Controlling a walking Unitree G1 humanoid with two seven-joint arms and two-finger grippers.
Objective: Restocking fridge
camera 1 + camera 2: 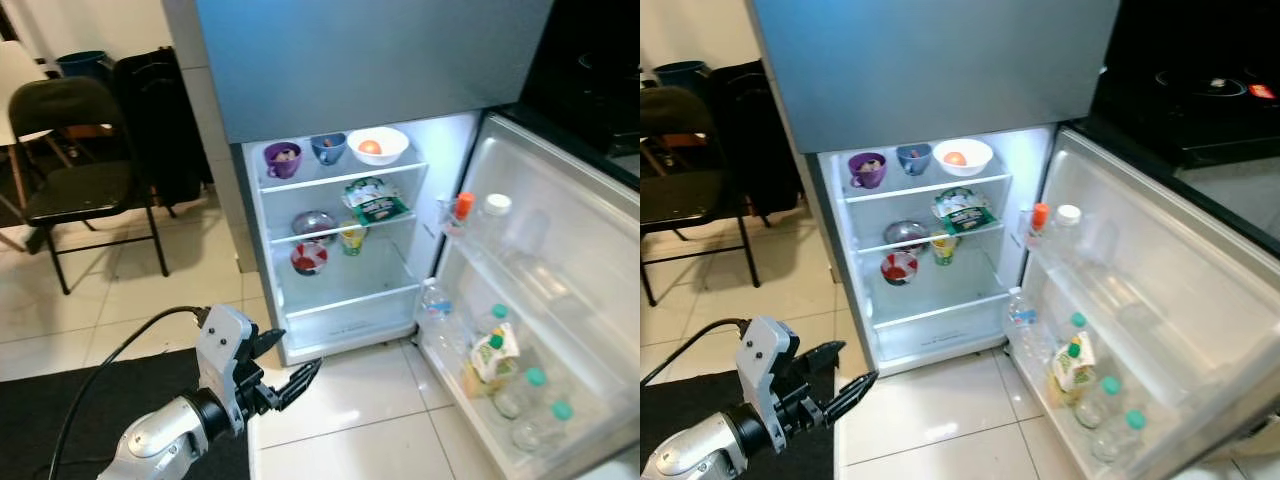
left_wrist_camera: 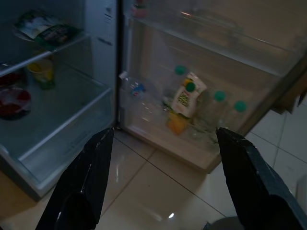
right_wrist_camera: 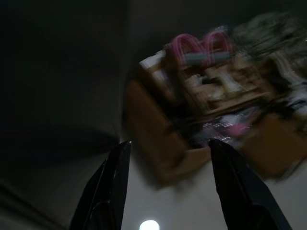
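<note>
The left gripper (image 1: 285,368) is held wide open and empty; the fridge (image 1: 345,290) ahead may be struck if advanced carelessly. The right gripper (image 3: 165,187) is apparently open too.

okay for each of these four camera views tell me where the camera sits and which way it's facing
Left eye, right eye: head, looking down at the open fridge; left arm with left gripper, jaws open. Both share the white bowl.
Left wrist: along its black fingers toward the door shelf bottles.
Right wrist: dark, blurred; right gripper open, facing a brown box.
</note>
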